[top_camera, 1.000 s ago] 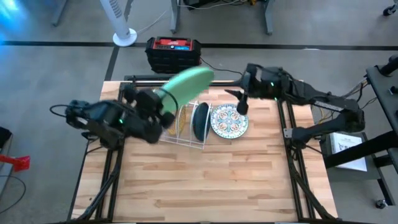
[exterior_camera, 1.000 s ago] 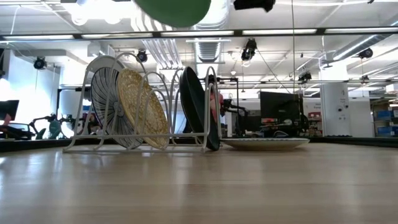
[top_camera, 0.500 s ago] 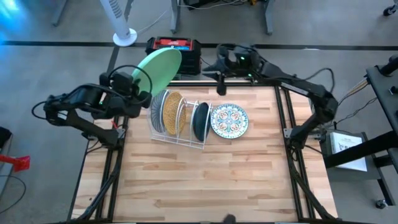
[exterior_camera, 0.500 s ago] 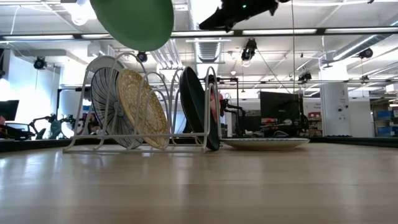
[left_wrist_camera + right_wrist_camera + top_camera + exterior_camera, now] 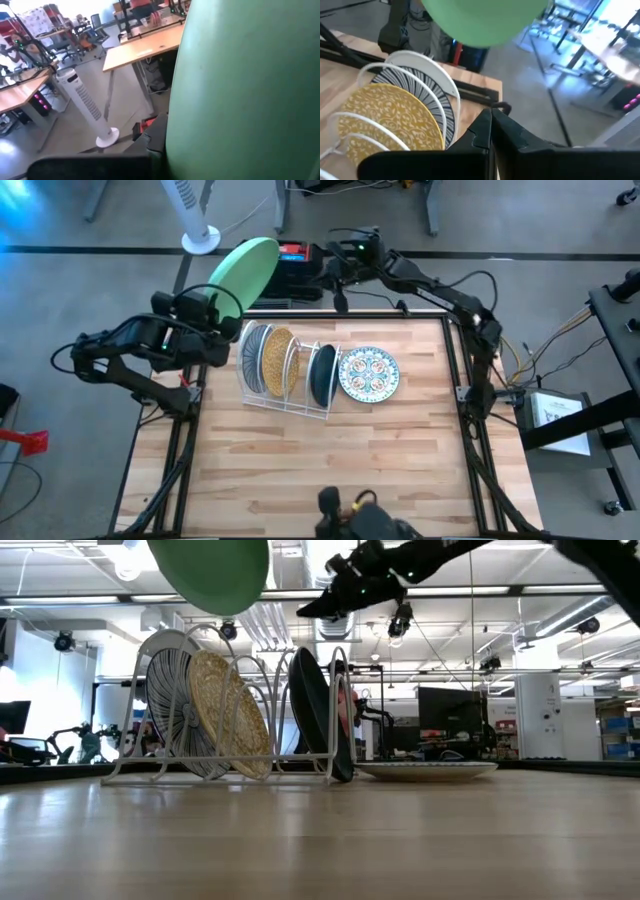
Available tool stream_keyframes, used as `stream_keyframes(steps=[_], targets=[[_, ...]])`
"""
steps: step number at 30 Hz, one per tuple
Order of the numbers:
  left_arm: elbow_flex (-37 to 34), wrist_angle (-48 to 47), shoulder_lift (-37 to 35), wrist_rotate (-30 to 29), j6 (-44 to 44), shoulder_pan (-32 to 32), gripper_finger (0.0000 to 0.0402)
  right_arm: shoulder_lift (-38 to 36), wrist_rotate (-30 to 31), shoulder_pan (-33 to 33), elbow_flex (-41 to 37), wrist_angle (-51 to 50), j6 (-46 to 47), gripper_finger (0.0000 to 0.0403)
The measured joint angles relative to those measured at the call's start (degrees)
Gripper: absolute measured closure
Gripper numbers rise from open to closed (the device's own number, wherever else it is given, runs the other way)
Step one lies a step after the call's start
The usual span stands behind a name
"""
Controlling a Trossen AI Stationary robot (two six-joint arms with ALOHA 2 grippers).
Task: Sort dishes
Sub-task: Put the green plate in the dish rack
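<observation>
1. Dishes are the subject here: the wooden table [image 5: 330,460] carries a white wire rack [image 5: 290,370], and in its slots stand on edge a black-and-white striped round plate [image 5: 168,690], a mustard-yellow patterned round plate [image 5: 228,715] and a dark teal round plate [image 5: 312,705]. A white round plate with blue floral pattern [image 5: 369,374] lies flat on the table just beside the rack.
2. The plain light green round plate [image 5: 243,268] is held in the air by the left gripper [image 5: 208,315]. Its fingers are narrow and clamp the plate at the rim; the rest of the plate reaches away from the fingers, above the far corner of the table.
3. This plate is tilted, nearly on edge. Its face is turned sideways and its long line runs from the fingers up and away.
4. I think the step in hand is to bring the green plate to a free slot. To do it well, the plate should be turned parallel to the standing plates, lowered between two wires, and released only when its rim rests on the rack.
5. The right gripper [image 5: 341,268] hangs beyond the far edge of the table, with its fingers pressed together and holding nothing.
</observation>
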Motion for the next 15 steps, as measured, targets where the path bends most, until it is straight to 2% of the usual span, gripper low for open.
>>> stream_keyframes(steps=[8,15], targets=[[-0.1,0.0,-0.8,4.7,2.0,2.1,0.0368,11.1,-1.8,0.1,15.1,-9.0,-1.6,0.0402],[-0.1,0.0,-2.7,2.8,3.8,3.5,0.0368,15.3,-4.3,0.5,22.2,-14.8,-1.4,0.0402]])
